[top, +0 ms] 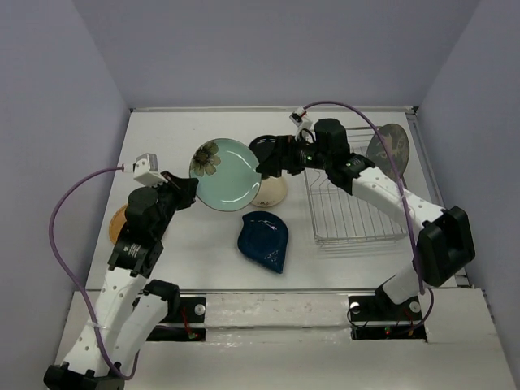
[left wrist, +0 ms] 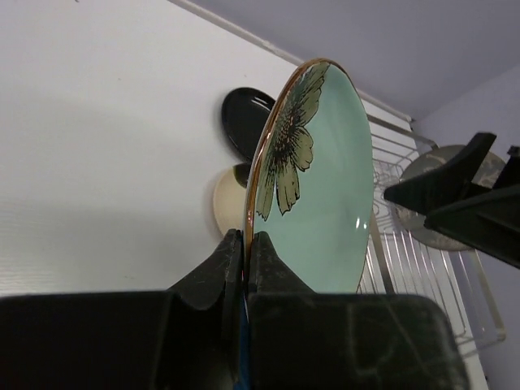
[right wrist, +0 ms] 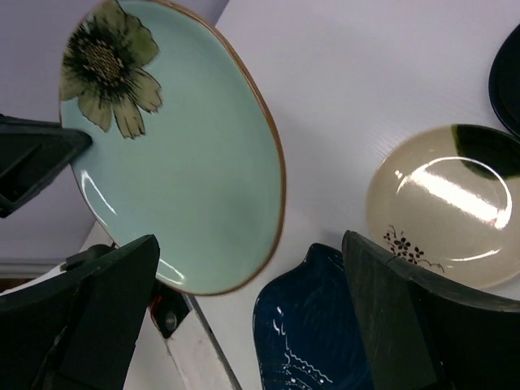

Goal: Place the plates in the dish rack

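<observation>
Holds the teal flower plate (top: pixel 225 173) face up off the surface (top: pixel 203 240), rim clenched between the left fingers (left wrist: pixel 219 268), aims the spread, empty right fingers (right wrist: pixel 414 325) at it, apparently mid-handover, and next needs those closed on the rim before carrying to the wire dish rack (top: pixel 353 215)
</observation>
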`<state>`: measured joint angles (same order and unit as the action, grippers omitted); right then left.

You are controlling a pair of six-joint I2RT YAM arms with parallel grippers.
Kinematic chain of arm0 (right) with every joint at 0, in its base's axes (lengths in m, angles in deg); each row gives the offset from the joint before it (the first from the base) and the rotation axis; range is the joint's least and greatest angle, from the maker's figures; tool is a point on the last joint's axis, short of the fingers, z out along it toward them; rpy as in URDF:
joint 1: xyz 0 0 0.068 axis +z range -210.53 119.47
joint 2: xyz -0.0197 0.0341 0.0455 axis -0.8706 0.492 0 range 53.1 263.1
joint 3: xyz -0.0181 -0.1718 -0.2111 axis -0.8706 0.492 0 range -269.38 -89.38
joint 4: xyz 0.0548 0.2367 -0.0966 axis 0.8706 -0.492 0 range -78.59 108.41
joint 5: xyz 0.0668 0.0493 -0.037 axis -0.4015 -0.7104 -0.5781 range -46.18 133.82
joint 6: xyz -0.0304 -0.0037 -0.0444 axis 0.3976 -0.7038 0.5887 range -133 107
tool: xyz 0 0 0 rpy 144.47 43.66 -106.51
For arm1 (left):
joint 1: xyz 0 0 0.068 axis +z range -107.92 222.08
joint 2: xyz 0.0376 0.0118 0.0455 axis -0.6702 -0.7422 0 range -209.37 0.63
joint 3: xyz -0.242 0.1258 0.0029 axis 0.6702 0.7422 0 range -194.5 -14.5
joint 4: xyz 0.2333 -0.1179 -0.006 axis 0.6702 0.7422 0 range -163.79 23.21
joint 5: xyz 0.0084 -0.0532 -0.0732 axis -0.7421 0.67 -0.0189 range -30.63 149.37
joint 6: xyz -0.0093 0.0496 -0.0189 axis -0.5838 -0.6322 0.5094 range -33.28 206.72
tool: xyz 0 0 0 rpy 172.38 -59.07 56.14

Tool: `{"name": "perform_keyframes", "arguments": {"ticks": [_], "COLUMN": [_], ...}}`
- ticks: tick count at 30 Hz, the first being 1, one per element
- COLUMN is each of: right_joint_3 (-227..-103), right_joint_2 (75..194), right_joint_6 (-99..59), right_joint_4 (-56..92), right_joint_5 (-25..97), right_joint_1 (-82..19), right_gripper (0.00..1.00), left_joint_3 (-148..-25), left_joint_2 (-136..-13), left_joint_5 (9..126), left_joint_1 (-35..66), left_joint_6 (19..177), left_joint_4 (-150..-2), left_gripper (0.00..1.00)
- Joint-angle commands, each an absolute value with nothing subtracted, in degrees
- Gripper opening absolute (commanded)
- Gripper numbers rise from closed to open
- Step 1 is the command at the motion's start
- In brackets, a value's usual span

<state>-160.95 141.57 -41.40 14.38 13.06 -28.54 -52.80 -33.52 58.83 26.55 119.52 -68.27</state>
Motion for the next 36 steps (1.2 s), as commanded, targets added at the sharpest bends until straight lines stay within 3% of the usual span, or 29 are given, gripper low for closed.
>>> {"name": "perform_keyframes", "arguments": {"ticks": [1,5,10,11,13,15,16,17,18,20,21,24,31,36], "right_joint_3": [-163.7,-163.6,-161.9,-161.5,-160.2,-158.6,-158.1,-157.6,-157.1,-155.6,-155.0,-154.2,-164.6,-168.7], "right_joint_2": [142.3,144.5,144.4,144.1,142.4,140.3,139.7,138.9,138.0,134.7,133.3,128.1,123.9,124.6], "right_joint_6": [-43.5,-44.6,-46.8,-46.8,-47.2,-48.3,-48.9,-49.3,-50.3,-50.4,-50.7,-49.9,-31.7,-21.5], "right_joint_4": [20.8,22.8,26.6,26.8,28.4,28.9,29.6,29.7,29.7,29.6,29.3,26.7,-1.0,-5.8], "right_joint_5": [10.9,8.7,5.3,5.3,4.4,4.0,3.8,3.6,3.6,4.2,4.7,6.3,36.1,60.7], "right_joint_1": [-28.2,-28.2,-28.2,-28.2,-28.2,-28.8,-28.8,-29.7,-30.5,-33.6,-35.0,-42.8,-50.1,-51.2], "right_gripper": [1.00,1.00,0.86,0.78,0.48,0.10,0.07,0.07,0.07,0.07,0.07,0.07,0.07,0.07], "left_joint_3": [-57.6,-58.4,-59.1,-59.1,-59.1,-59.0,-59.1,-59.1,-59.3,-60.3,-60.5,-60.6,-53.6,-52.6], "left_joint_2": [-32.4,-32.4,-32.6,-32.6,-32.8,-32.8,-32.7,-32.4,-32.3,-32.3,-32.2,-32.2,-29.5,-29.5], "left_joint_5": [66.5,68.7,68.1,68.1,67.9,67.3,66.6,65.8,64.8,63.0,62.5,60.0,52.1,51.6], "left_joint_1": [24.1,22.0,19.8,19.5,18.8,18.1,17.9,17.6,17.4,16.9,16.6,15.8,14.7,12.7], "left_joint_6": [121.3,120.4,118.7,118.4,117.9,116.9,116.0,115.2,113.3,110.6,109.2,104.8,102.2,100.6], "left_joint_4": [-81.5,-83.5,-84.9,-85.2,-85.8,-85.9,-85.8,-85.7,-85.3,-83.8,-83.4,-80.5,-79.8,-79.7], "left_gripper": [0.06,0.06,0.06,0.06,0.05,0.11,0.19,0.28,0.48,0.68,0.84,0.99,0.99,0.99]}}
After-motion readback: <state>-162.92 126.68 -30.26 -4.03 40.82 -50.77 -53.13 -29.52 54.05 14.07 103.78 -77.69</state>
